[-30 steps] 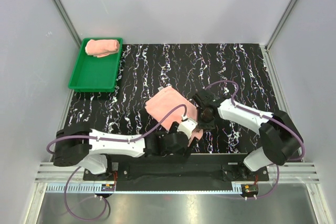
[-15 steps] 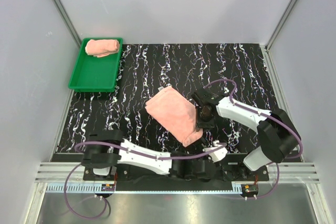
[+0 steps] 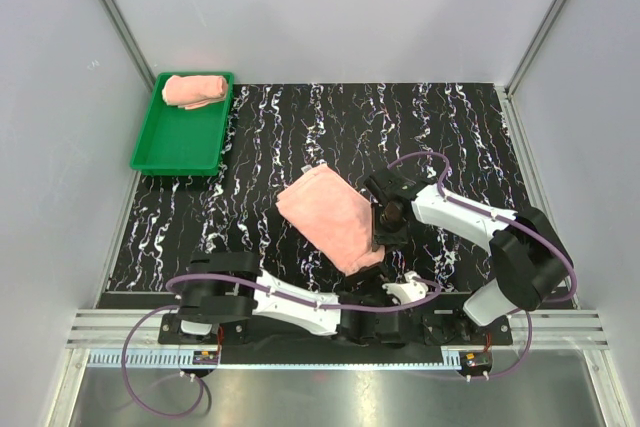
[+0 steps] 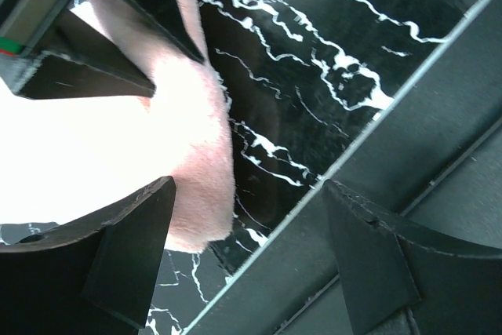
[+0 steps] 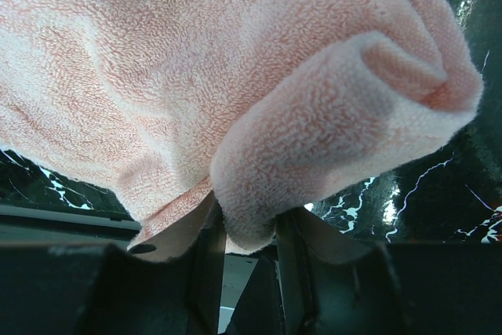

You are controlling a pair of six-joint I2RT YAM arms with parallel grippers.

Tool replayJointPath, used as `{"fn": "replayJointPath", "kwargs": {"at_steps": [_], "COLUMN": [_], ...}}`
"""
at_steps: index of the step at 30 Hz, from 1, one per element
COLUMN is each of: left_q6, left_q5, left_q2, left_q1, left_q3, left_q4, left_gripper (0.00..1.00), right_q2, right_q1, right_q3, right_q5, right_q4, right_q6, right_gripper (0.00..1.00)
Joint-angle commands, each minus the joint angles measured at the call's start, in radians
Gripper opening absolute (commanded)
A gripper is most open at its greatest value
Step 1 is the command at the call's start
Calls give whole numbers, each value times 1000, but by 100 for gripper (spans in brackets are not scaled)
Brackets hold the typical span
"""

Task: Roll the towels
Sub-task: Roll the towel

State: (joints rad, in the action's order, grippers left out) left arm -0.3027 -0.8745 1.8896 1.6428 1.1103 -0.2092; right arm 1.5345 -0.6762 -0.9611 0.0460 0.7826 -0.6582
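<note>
We see a green tray [image 3: 178, 147] at the far-left corner of the black, white-veined tabletop [image 3: 300, 117]. Plain grey walls [image 3: 330, 7] close in on L, R & back, w/ slanted alu. posts [image 3: 115, 7] at both back corners. A ribbed metal rail [image 3: 90, 332] runs along the near edge.

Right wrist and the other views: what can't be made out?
- Right wrist: centre towel fills the frame, hiding most of the table.
- Left wrist: glare whitens that towel's left part.
- Top external: right gripper covers its pinched edge; tray towel too small to judge its roll.
</note>
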Motion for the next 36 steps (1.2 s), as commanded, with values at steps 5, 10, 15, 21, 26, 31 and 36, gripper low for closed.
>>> {"fn": "replayJointPath", "kwargs": {"at_steps": [5, 10, 15, 21, 26, 31, 36], "left_q6": [1, -21, -41, -62, -65, -59, -58], "left_q5": [-98, -77, -27, 6, 43, 97, 230], "left_q2": [14, 19, 25, 51, 62, 33, -33], "left_q1": [-24, -61, -90, -98, -107, -113, -144], "left_q3": [23, -7, -53, -87, -99, -106, -118], "left_q4": [11, 27, 60, 86, 97, 102, 122], "left_gripper": [81, 81, 79, 71, 27, 0, 0], "right_q2": [-19, -25, -22, -16, -16, -34, -72], "right_q1": [-11, -11, -11, -11, -11, -10, 15], "right_q3": [5, 9, 9, 5, 1, -11, -51], "right_q5": [20, 23, 28, 41, 43, 8, -90], "right_q4": [-3, -2, -2, -9, -6, 27, 95], "right_q6": [22, 20, 23, 25, 29, 28, 20], "right_gripper": [36, 36, 36, 36, 37, 41, 69]}}
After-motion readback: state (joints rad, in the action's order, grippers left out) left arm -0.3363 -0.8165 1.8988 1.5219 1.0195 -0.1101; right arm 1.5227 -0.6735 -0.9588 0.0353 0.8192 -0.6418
